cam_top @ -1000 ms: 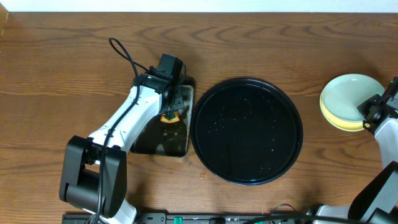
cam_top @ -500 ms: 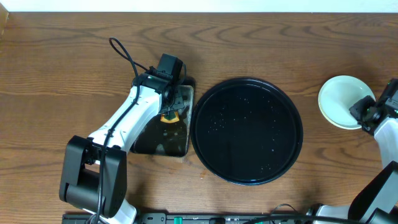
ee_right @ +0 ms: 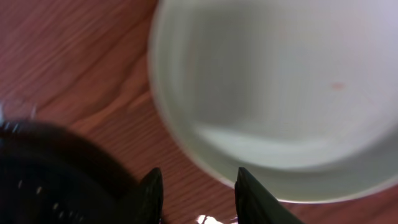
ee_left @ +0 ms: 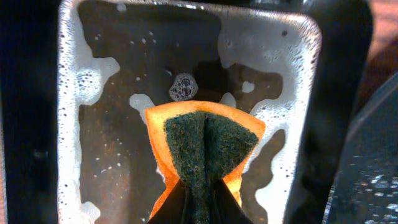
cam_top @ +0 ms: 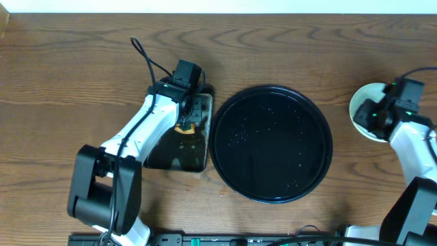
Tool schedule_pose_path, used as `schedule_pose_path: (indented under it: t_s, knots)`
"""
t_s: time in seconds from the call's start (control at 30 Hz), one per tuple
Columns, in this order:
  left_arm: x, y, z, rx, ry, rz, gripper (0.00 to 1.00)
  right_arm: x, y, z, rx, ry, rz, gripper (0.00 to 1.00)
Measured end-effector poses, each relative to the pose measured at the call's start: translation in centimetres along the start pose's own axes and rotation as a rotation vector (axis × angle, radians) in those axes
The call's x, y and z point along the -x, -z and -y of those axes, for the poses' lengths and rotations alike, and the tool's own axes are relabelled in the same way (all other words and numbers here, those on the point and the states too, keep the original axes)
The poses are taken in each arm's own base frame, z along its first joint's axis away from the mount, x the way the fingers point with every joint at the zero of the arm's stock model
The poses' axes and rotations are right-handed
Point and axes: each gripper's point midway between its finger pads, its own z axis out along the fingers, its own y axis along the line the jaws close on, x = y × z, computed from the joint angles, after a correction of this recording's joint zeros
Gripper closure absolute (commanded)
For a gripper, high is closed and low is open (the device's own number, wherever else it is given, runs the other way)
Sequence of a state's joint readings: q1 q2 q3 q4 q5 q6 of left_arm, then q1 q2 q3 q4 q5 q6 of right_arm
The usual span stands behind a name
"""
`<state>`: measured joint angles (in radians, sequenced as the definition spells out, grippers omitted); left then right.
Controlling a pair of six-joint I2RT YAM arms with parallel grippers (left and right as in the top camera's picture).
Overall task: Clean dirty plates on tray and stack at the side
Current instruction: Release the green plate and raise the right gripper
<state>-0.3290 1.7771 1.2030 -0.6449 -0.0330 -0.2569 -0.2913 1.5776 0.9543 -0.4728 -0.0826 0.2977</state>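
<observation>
Plate [cam_top: 362, 96] position: on the bare table, right of the tray [cam_top: 271, 143] and off it, directly under your right gripper [cam_top: 370, 115].

- Right wrist view: the plate [ee_right: 280, 87] fills the upper right and its near rim sits just ahead of the right gripper [ee_right: 199, 179]. The fingers are apart, nothing is between them, and the rim is not inside the gap.
- It's round, so there's no long axis to line up. Any grab or nudge goes rim-on, forward and slightly right from the tips.
- The right arm is the near one by far. Your left gripper [ee_left: 198, 208] is on the other side of the tray, over the pan [ee_left: 68, 124], fingers clamped on the sponge [ee_left: 208, 140], which hangs above the suds.

Counts:
- Tray: 1, no plates on it, only droplets.
- Pan: 1.
- Sponge: 1.
- Plates: 1 pale rim visible. I can't tell if others sit beneath it, since the gripper covers most of it from overhead.

The plate's centre looks clean apart from a faint reddish speck, too blurred to call.

My read: the tray is done and you're at the stacking end. Confirm the stack count before you call it.
</observation>
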Motion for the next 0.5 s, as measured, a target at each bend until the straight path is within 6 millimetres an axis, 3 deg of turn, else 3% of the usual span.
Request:
schedule_pose_path:
  t_s: [0.17,0.4,0.5]
  knots:
    - [-0.4,-0.9,0.0,0.007,-0.031,-0.021,0.64,-1.7,-0.1,-3.3,0.042,0.152,-0.034,0.64]
    - [-0.2,-0.9,0.0,0.004,-0.031,-0.016,0.61,-5.2,0.0,-6.8,0.099,0.327,-0.122,0.69]
    - [-0.6,-0.9,0.0,0.002,-0.032,-0.031,0.57,-6.4,0.2,-8.4,0.126,0.396,-0.139,0.61]
